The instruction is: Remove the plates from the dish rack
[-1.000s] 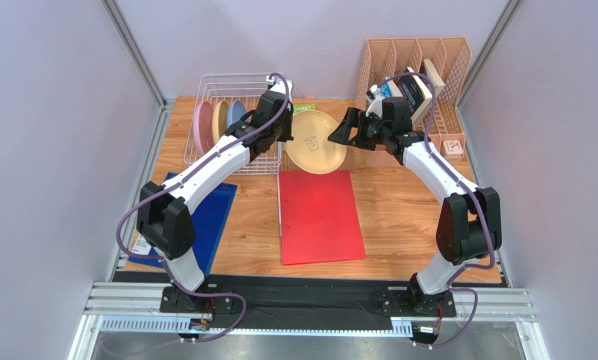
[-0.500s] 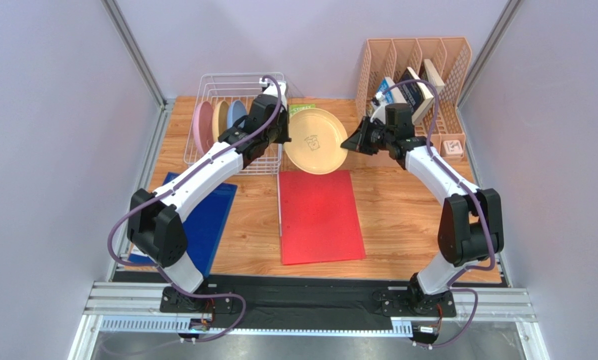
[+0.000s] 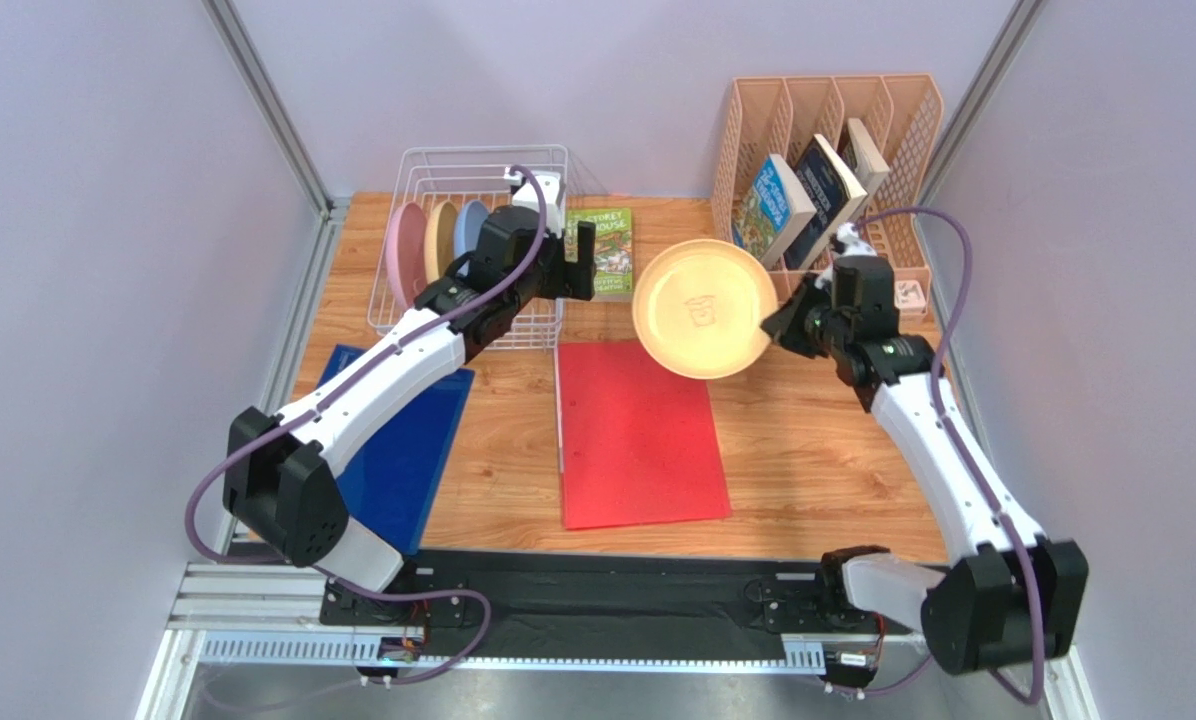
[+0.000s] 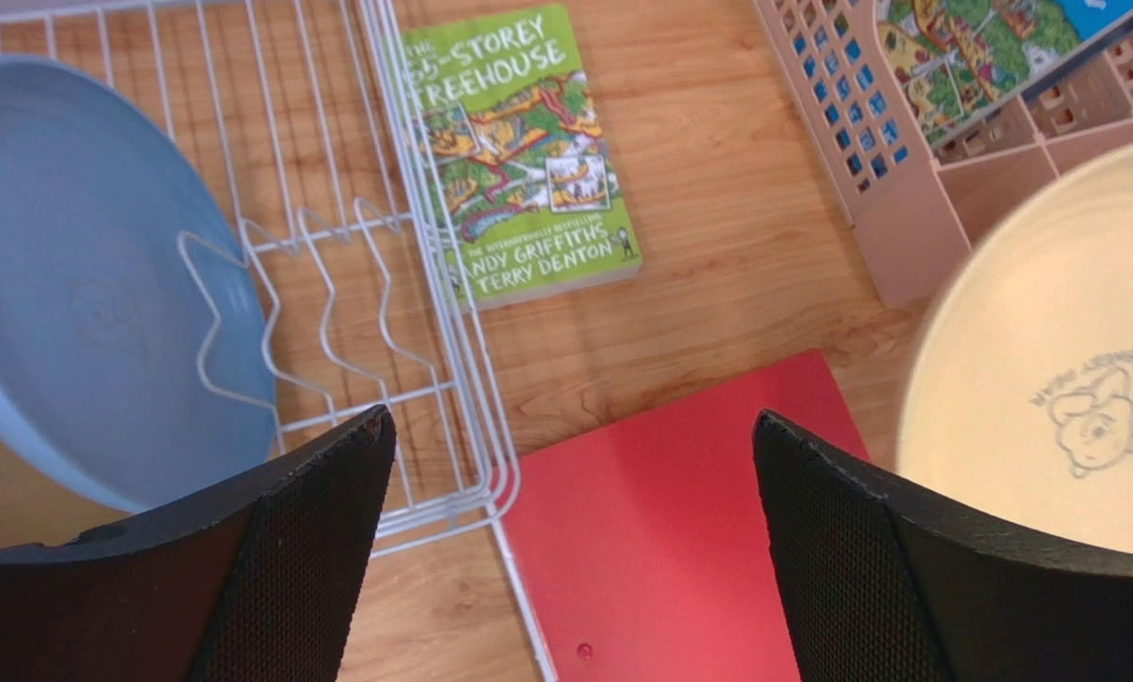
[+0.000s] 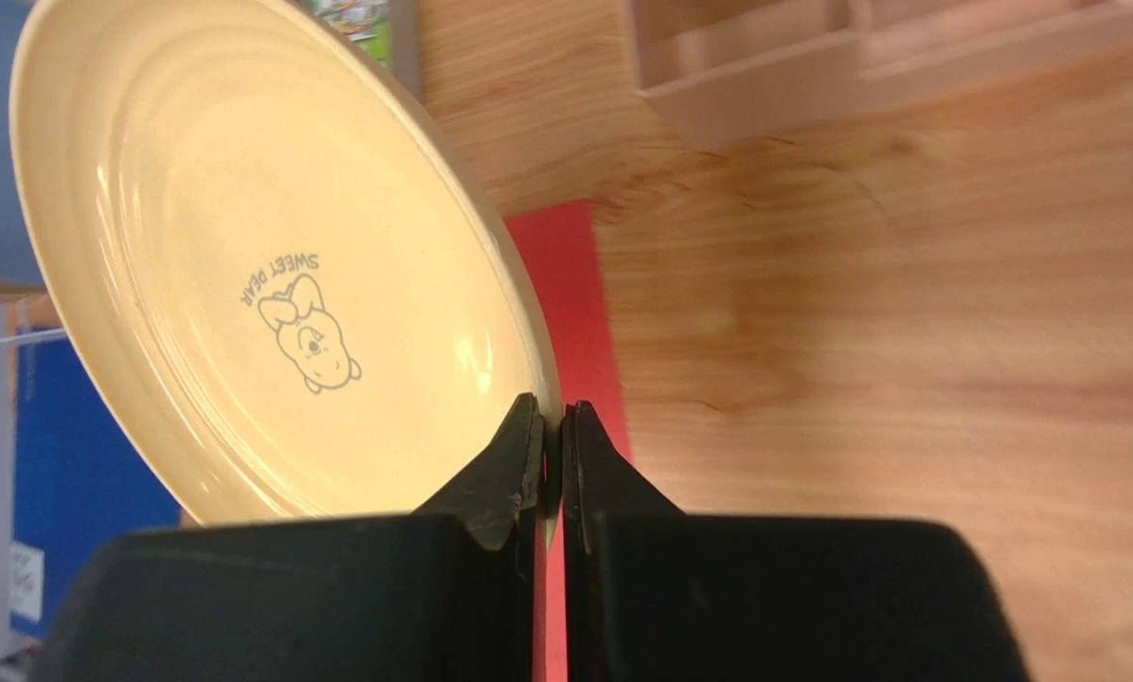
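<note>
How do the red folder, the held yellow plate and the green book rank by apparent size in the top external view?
1. red folder
2. yellow plate, lifted nearer the camera, so it may look larger than it is
3. green book, clearly smallest

A red folder point(image 3: 642, 435) is laid flat at the middle of the wooden bench point(image 3: 815, 435), and a blue folder point(image 3: 427, 438) lies toward its left edge. A green paperback, "65-Storey Treehouse" point(image 4: 530, 157), is laid flat behind the red folder. Three books point(image 3: 822, 183) are leaned in a peach slotted organizer point(image 3: 905, 113) at the back right.
</note>
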Motion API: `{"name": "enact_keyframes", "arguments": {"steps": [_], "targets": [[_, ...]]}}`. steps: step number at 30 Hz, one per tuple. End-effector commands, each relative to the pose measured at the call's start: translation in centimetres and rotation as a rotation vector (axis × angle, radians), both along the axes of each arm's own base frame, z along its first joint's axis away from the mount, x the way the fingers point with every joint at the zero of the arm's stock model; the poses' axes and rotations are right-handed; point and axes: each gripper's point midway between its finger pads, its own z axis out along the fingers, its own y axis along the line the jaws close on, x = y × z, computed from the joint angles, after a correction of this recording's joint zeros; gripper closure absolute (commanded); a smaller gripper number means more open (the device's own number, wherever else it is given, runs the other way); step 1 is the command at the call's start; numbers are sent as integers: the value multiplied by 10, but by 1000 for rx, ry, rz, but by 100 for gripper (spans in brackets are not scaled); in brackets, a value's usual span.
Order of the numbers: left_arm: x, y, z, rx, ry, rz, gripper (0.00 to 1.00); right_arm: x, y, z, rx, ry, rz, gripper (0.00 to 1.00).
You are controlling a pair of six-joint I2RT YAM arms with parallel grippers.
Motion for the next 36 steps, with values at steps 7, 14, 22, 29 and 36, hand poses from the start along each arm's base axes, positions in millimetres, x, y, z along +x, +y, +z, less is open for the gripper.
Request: {"name": "enact_keyframes", "arguments": {"steps": [7, 14, 22, 29, 36], "targets": [[11, 45, 42, 4, -112, 90, 0, -70, -84, -67, -108, 217, -493, 100], [10, 59, 23, 31, -84, 107, 0, -93, -118, -89, -179, 217, -680, 100], [19, 70, 14, 29, -63, 122, 0, -92, -127, -110, -206, 279, -723, 100], [28, 82, 9, 20, -38, 147, 0, -98, -131, -120, -218, 327, -739, 81], [37, 93, 6, 14, -27, 171, 0, -103, -136, -114, -236, 311, -752, 52]]}}
